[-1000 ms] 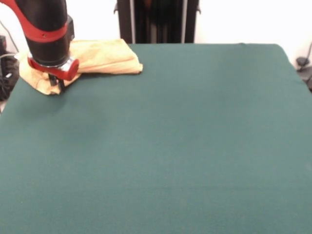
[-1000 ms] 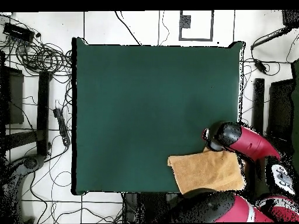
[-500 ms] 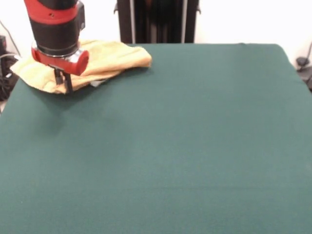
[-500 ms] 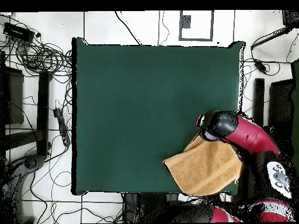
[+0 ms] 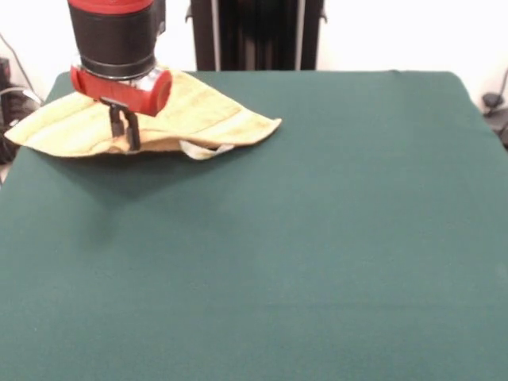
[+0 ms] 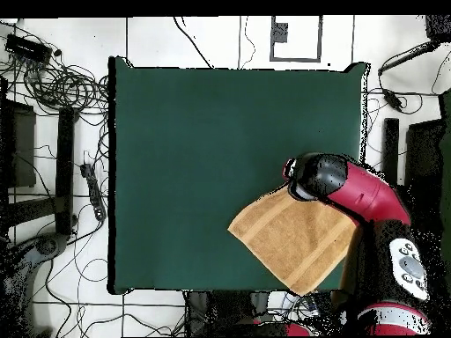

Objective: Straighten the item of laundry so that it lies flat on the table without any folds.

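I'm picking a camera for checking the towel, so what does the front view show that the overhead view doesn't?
Only the front view shows the hand under the arm's red ring, its fingers closed on the towel's near edge and holding it up, with a small tab hanging beneath the lifted edge. Only the overhead view shows most of the towel's outline, a diamond with pale bands whose lower corner runs past the table's edge; there the arm hides the hand. Both show the towel at one table corner with the arm over it.
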### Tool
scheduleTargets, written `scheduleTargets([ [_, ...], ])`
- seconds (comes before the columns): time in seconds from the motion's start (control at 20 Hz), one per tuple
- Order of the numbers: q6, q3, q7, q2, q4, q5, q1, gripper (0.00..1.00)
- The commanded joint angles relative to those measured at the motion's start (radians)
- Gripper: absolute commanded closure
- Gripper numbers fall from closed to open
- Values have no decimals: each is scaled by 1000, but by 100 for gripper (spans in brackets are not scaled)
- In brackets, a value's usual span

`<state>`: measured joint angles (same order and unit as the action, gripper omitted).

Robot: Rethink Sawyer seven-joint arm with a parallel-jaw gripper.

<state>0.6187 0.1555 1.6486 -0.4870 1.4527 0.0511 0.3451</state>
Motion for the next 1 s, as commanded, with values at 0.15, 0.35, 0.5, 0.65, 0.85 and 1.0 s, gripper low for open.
scheduleTargets([
  [0.15, -187, -71, 340, 168, 3, 126, -46, 100],
  [0.35, -266, -135, 289, 324, -63, 168, -3, 100],
  [0.5, -262, -123, 242, 396, -134, 170, -12, 100],
  [0.65, -258, -144, 211, 417, -163, 187, -15, 100],
  [0.85, -267, -178, 209, 427, -172, 215, -14, 100],
  [1.0, -258, -168, 242, 428, -176, 239, -32, 100],
])
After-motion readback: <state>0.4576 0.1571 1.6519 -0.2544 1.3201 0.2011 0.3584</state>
